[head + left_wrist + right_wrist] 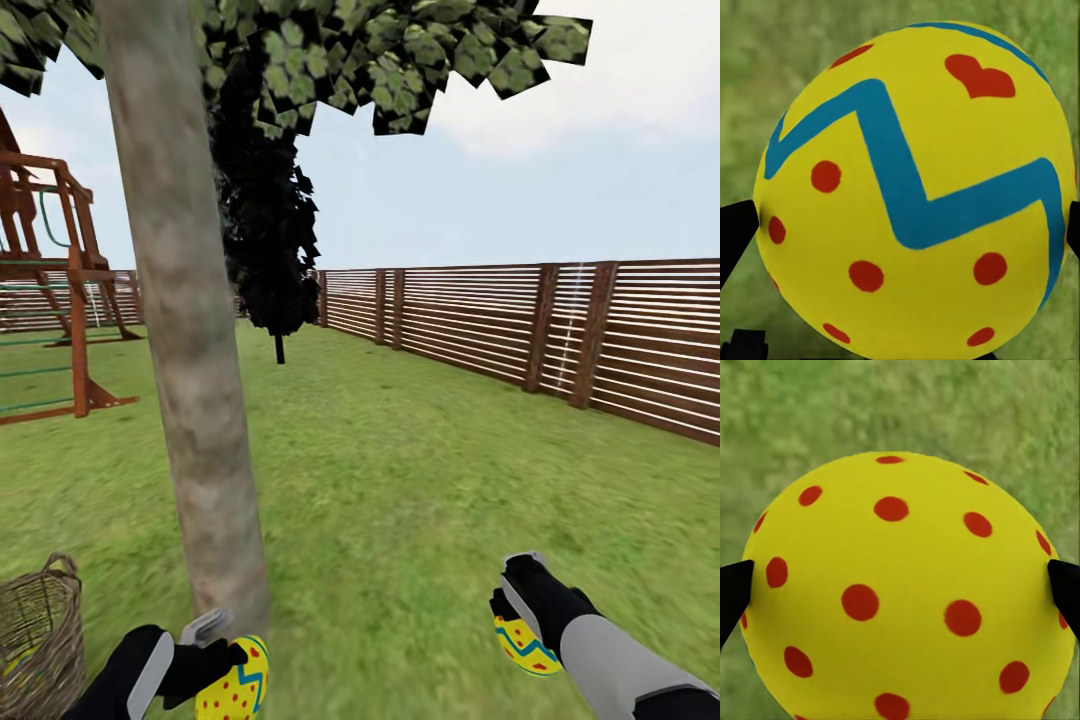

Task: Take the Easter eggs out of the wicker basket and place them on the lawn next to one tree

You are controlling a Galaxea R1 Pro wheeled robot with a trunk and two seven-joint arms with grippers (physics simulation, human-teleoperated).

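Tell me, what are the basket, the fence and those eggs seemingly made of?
The basket looks like woven brown wicker, judging by its criss-crossed strands. The fence appears to be reddish-brown wood: horizontal slats between thicker posts. The eggs look smooth and matte with painted patterns; whether plastic or real shell is unclear.

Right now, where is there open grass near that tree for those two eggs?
Open lawn lies between the tree trunk and the right gripper, stretching back to the fence. It is tighter left of the trunk, by the wicker basket and left gripper.
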